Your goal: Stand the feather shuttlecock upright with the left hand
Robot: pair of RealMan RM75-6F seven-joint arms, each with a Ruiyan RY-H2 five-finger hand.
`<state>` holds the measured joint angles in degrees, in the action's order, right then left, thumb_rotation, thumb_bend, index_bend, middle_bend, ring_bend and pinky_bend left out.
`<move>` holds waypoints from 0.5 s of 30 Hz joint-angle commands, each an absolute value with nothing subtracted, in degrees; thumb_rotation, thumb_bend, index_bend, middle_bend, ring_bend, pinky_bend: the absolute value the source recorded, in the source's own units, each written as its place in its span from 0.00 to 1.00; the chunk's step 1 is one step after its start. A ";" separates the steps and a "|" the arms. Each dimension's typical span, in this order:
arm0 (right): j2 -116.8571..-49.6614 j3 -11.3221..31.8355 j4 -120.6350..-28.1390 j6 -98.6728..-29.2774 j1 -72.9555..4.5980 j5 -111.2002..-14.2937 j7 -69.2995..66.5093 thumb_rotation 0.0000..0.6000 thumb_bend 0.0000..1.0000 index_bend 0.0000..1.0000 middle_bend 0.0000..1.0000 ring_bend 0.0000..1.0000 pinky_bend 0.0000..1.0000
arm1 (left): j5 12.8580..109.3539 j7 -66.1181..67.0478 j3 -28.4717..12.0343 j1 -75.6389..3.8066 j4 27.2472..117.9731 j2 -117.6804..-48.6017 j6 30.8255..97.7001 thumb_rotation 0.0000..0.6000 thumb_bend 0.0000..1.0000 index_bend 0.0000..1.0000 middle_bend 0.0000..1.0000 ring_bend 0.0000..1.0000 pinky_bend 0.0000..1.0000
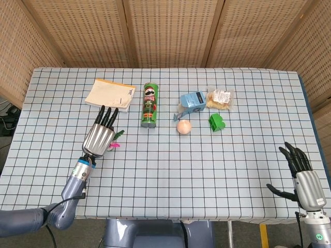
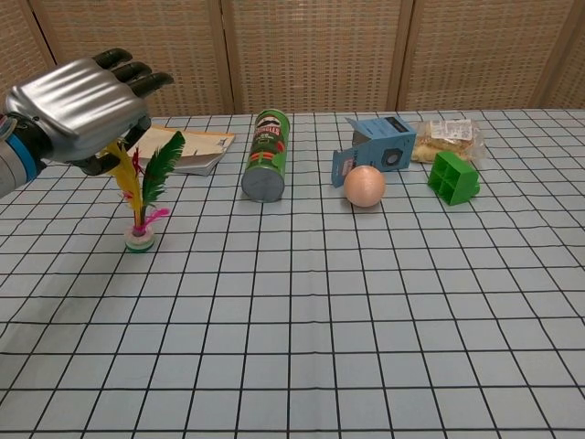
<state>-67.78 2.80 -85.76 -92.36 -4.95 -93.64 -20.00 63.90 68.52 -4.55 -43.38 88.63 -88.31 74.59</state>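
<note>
The feather shuttlecock [image 2: 143, 197] stands upright on the checked tablecloth, white base down, with green, yellow and pink feathers rising. My left hand [image 2: 78, 110] hovers over the feather tops, and the yellow feather runs up under its palm, where it seems pinched. From the head view, the left hand [image 1: 101, 135] covers most of the shuttlecock [image 1: 117, 137], leaving only green and pink tips showing at its right side. My right hand [image 1: 302, 178] hangs off the table's front right corner, fingers spread, holding nothing.
A green chips can [image 2: 266, 155] lies just right of the shuttlecock. A notebook [image 2: 187, 149] sits behind it. Further right are a blue box [image 2: 379, 146], an orange ball [image 2: 365, 186], a green block [image 2: 452, 176] and a snack packet [image 2: 446, 137].
</note>
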 commanded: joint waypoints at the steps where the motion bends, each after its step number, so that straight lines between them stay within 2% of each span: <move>1: -67.81 2.83 -85.70 -92.41 -4.95 -93.65 -20.07 1.00 0.06 0.11 0.00 0.00 0.01 | 63.85 68.46 -4.67 -43.27 88.62 -88.18 74.53 1.00 0.38 0.30 0.00 0.00 0.00; 5: -67.85 2.91 -85.65 -92.41 -4.91 -93.49 -20.13 1.00 0.06 0.11 0.00 0.00 0.01 | 63.64 68.32 -5.04 -42.91 89.16 -87.63 74.80 1.00 0.36 0.18 0.00 0.00 0.00; 15: -67.87 3.08 -85.60 -92.82 -4.76 -93.45 -20.15 1.00 0.06 0.10 0.00 0.00 0.01 | 65.56 68.71 -5.86 -42.10 94.57 -82.59 76.86 1.00 0.35 0.10 0.00 0.00 0.00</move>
<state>-67.87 3.07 -85.60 -92.82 -4.77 -93.45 -20.14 65.22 68.43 -5.65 -42.32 93.45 -83.67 76.44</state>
